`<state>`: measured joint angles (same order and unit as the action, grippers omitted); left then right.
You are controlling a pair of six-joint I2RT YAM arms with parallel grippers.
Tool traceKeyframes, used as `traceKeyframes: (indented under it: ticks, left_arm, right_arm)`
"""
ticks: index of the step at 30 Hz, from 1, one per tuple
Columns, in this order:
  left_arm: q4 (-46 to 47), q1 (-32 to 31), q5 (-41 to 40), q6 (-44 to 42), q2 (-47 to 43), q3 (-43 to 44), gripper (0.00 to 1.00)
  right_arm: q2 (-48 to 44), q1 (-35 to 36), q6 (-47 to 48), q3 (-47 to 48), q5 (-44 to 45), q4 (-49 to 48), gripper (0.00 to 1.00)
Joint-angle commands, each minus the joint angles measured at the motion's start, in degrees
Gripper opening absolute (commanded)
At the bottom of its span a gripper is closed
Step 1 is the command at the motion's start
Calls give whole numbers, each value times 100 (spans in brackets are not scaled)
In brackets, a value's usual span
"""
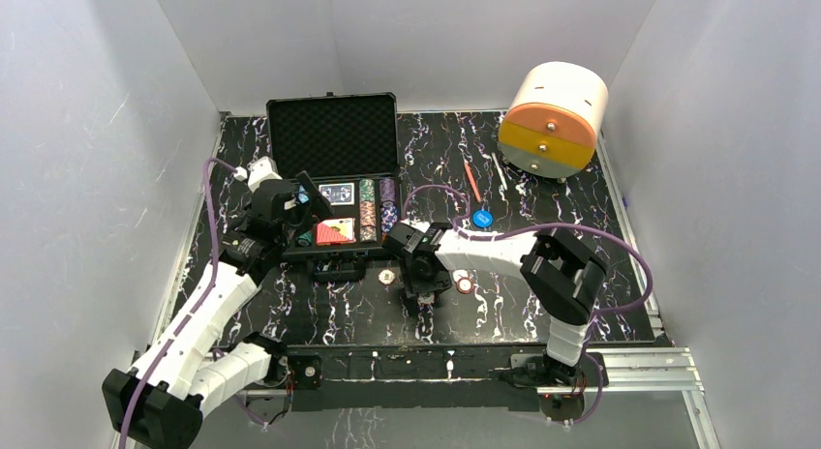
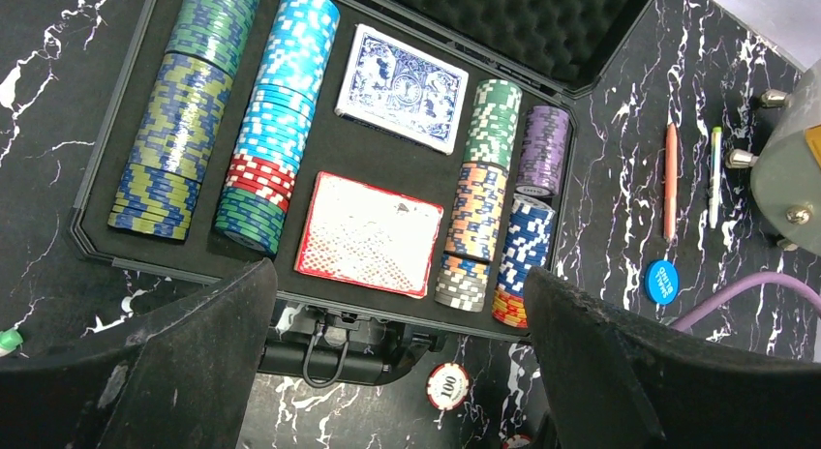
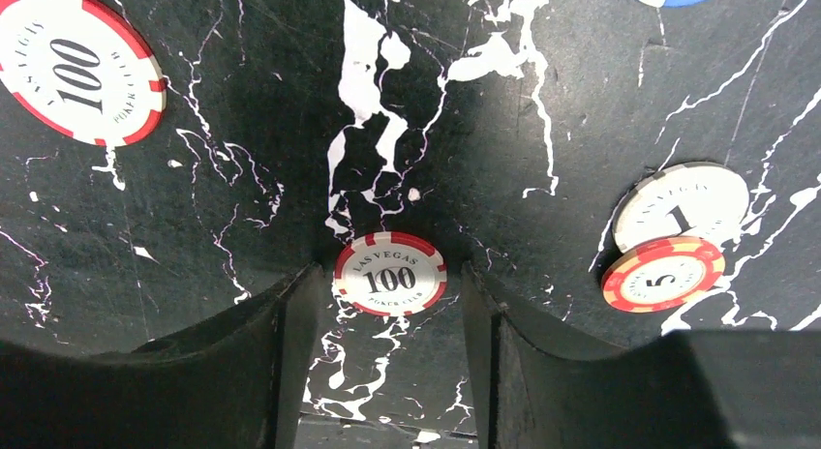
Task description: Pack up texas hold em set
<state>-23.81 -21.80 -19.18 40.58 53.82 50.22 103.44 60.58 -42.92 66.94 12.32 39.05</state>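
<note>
Poker chip (image 3: 390, 275) marked 100 lies flat on the table (image 3: 242, 178) between the fingers of the right gripper (image 3: 389, 281), with a gap on each side; those jaws stand parted. Left gripper (image 2: 402, 277) hangs spread wide above the front edge of the open case (image 2: 145, 260), holding nothing.

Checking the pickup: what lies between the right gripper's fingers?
A single 100 chip, flat on the table inside the right gripper, shown in the right wrist view.
</note>
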Motion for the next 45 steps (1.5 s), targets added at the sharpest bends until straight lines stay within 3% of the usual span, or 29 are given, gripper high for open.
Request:
traceKeyframes:
  ticks: [1, 5, 9, 18, 26, 29, 34, 35, 39, 41, 42, 45]
  left_arm:
    - [42, 35, 98, -103, -3, -12, 98]
    - [27, 36, 119, -119, -27, -10, 98]
    - [45, 36, 295, -139, -40, -60, 98]
    - [1051, 36, 2482, -388, -171, -941, 98]
    - [2384, -143, 4284, -178, 73, -1771, 98]
    - [2853, -525, 4396, -218, 178, -1905, 98]
    - [3574, -1445, 3830, -258, 338, -2050, 98]
    - [3865, -1511, 3986, -45, 647, -2066, 97]
    - [5078, -1770, 4034, 587, 1366, -2128, 72]
    - [5308, -1836, 3842, 676, 1392, -2158, 64]
    - [5420, -1862, 3798, 736, 1420, -2157, 53]
    - [5559, -1898, 3750, 866, 1516, -2147, 40]
  right_arm:
    - [190, 33, 81, 89, 40, -46, 58]
    - [229, 31, -5, 8, 42, -64, 48]
    - [64, 33, -172, -65, 254, -51, 46]
    - [-1057, -61, -554, -328, 683, -417, 46]
    - [-1963, -723, -1138, -839, 72, -1166, 47]
    - [-2268, -1051, -1428, -1072, -289, -1527, 47]
    - [-2595, -1277, -1963, -1191, -514, -1815, 47]
    - [-2677, -1285, -2159, -1206, -552, -1870, 47]
    - [-2970, -1305, -2720, -1404, -808, -2178, 47]
    - [-2983, -1303, -2789, -1393, -866, -2203, 47]
    - [-2987, -1306, -2829, -1398, -922, -2233, 47]
    - [-2939, -1316, -2845, -1374, -1059, -2287, 47]
